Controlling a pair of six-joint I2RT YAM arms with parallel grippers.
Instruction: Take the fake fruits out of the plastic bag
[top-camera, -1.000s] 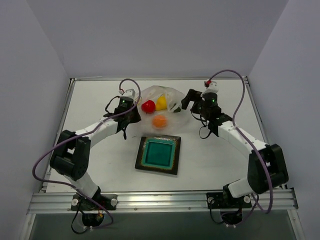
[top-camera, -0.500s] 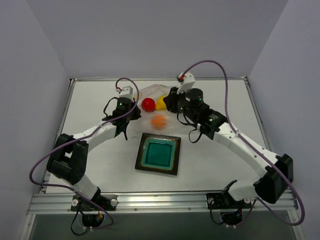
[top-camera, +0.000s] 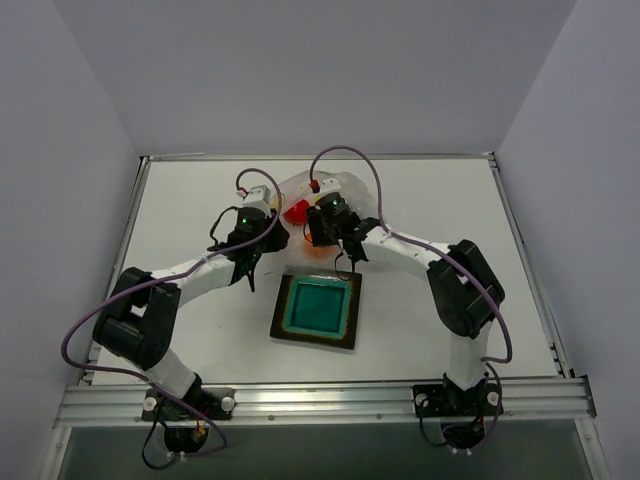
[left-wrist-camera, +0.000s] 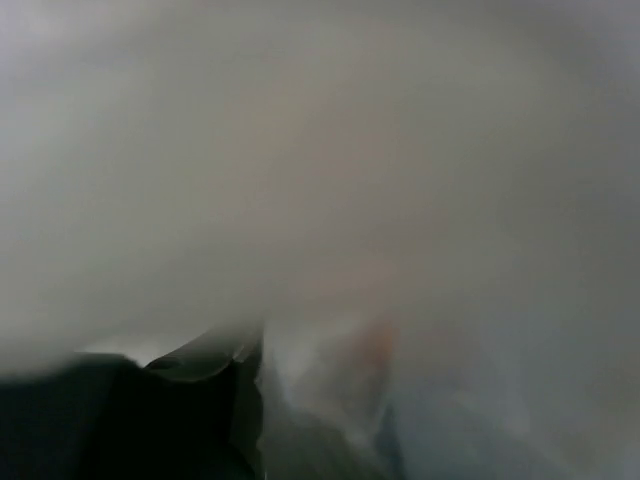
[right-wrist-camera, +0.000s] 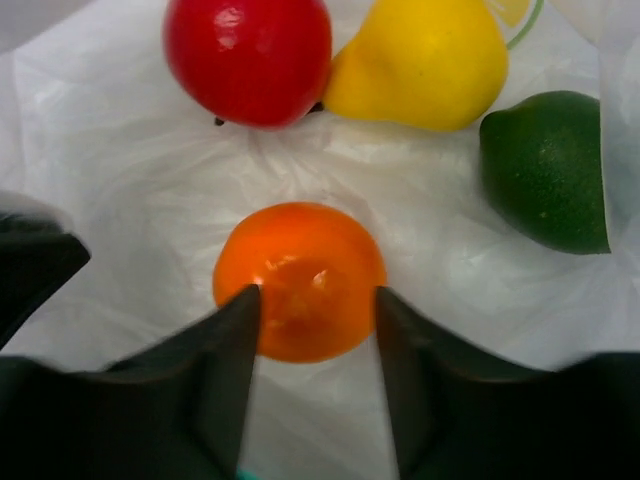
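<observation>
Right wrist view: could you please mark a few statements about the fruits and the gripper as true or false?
1. The orange ball sits between the fingers of the right gripper. True.
2. The red fruit, yellow pear and green fruit all lie on the plastic bag. True.
3. The green fruit lies between the red fruit and the pear. False: it lies right of the pear.
4. The gripper's fingers flank the yellow pear. False: they flank the orange ball.
</observation>
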